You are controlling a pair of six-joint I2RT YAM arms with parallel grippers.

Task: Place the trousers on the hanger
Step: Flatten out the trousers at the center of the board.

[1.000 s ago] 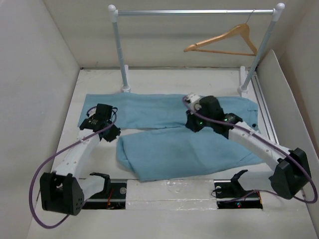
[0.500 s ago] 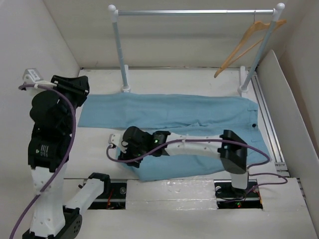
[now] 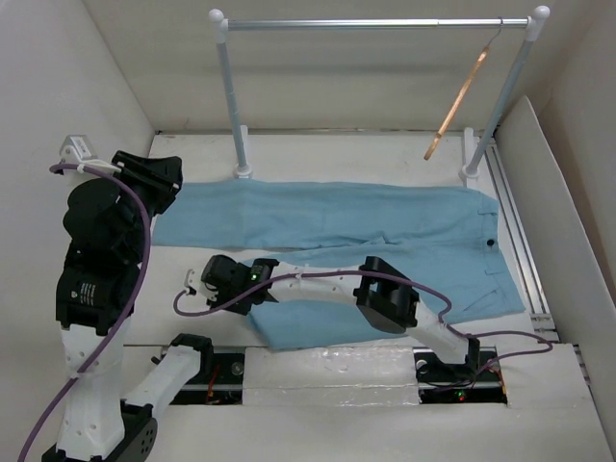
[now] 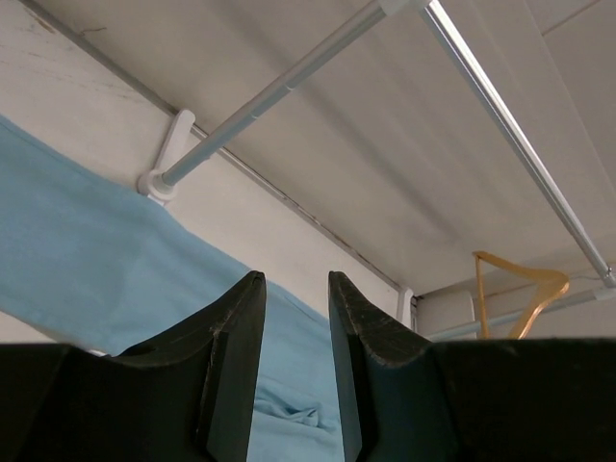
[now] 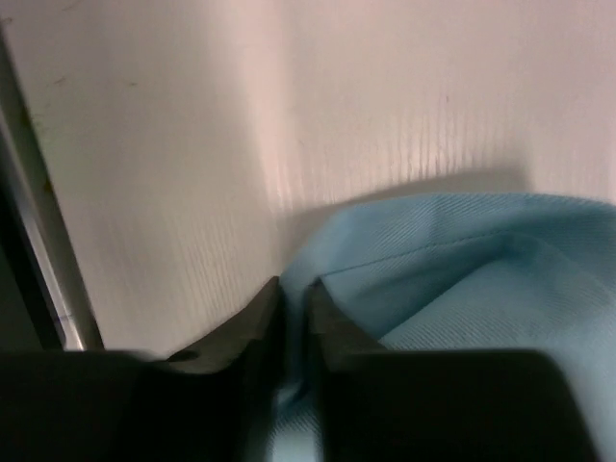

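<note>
Top view: trousers [image 3: 385, 226] flat on table [image 3: 318, 154], long axis left to right, waistband at right. Right tool [image 3: 227, 285] sits at the near leg's left hem, further left than half a second ago. Hanger [image 3: 460, 96] hangs on rail [image 3: 375, 23] far right, now swung edge-on.
Left wrist view: left tool [image 4: 292, 289] narrowly parted, empty, raised above the far leg.
Right wrist view: right tool [image 5: 289, 303] pressed almost together, apparently pinching the hem edge.

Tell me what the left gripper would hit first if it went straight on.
Hard to say; the trousers show between the fingers of the left gripper, but depth is unclear, so it might pass over them.
</note>
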